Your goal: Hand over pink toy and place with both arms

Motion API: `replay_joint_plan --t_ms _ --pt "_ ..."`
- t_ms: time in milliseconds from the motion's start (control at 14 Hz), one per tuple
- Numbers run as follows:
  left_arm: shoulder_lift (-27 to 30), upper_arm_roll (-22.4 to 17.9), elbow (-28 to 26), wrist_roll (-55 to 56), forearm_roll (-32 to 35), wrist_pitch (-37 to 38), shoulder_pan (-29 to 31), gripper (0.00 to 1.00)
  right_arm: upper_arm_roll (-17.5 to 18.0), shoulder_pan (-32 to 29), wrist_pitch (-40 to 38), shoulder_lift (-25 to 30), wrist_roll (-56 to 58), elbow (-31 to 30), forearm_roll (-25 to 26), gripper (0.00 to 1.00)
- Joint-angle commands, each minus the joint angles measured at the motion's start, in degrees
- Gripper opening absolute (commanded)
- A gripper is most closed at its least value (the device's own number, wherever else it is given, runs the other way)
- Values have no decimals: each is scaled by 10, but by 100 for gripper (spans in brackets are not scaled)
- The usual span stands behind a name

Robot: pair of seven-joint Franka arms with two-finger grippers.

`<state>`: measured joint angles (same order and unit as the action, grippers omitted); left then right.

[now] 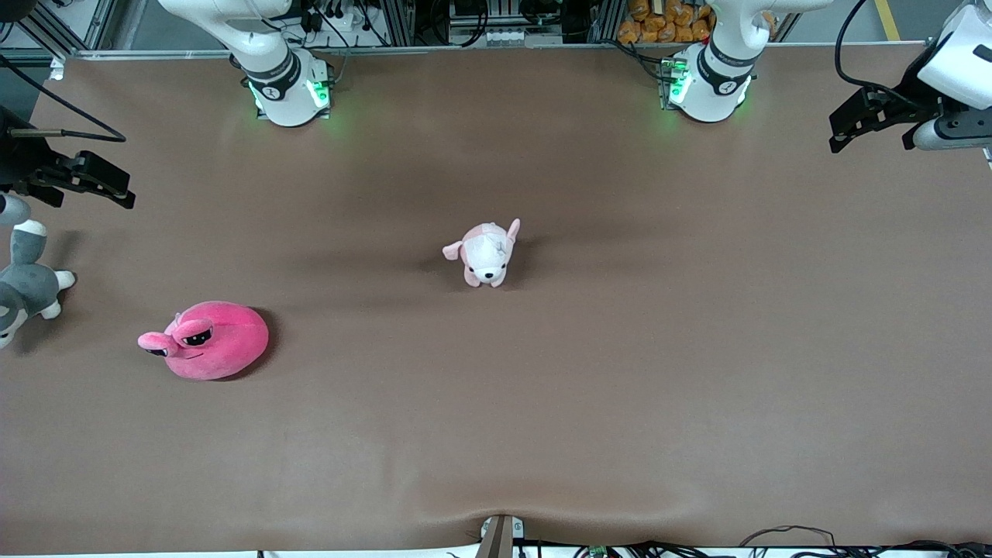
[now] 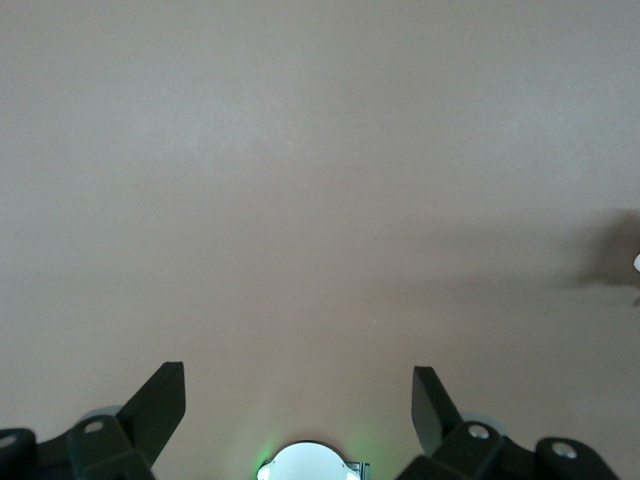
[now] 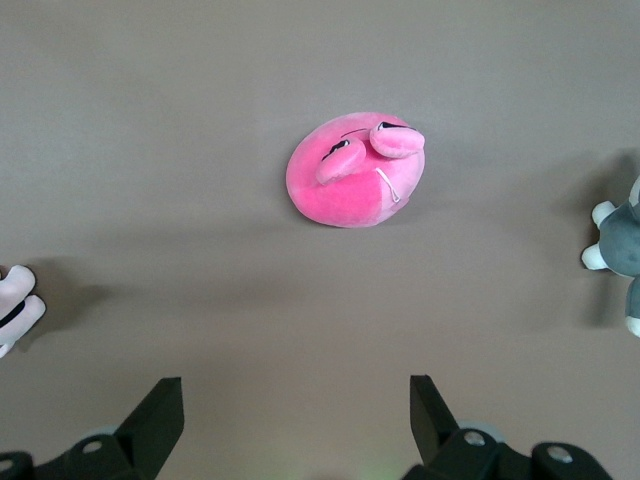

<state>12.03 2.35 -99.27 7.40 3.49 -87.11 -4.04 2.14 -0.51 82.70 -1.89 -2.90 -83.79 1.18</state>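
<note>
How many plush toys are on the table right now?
3. The pink toy lies toward the right arm's end; the grey-and-white plush at that end's edge, partly cut off; the pale pink dog plush mid-table.

Left gripper (image 1: 868, 128) hovers spread over the left arm's table end; right gripper (image 1: 105, 186) likewise over the right arm's end.

Even overhead light leaves soft, blurred shadows beside the pink toy (image 1: 208, 341) on the matte brown surface (image 1: 620, 349); green lamps glow at both arm bases.
</note>
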Motion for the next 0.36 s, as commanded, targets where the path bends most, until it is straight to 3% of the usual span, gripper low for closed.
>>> replay_joint_plan --t_ms 0,286 --pt "-6 2 15 -7 -5 5 3 100 2 -7 -3 4 2 -1 1 100" --pt "-6 2 15 -9 -5 5 3 100 2 -10 -3 3 2 -2 1 100"
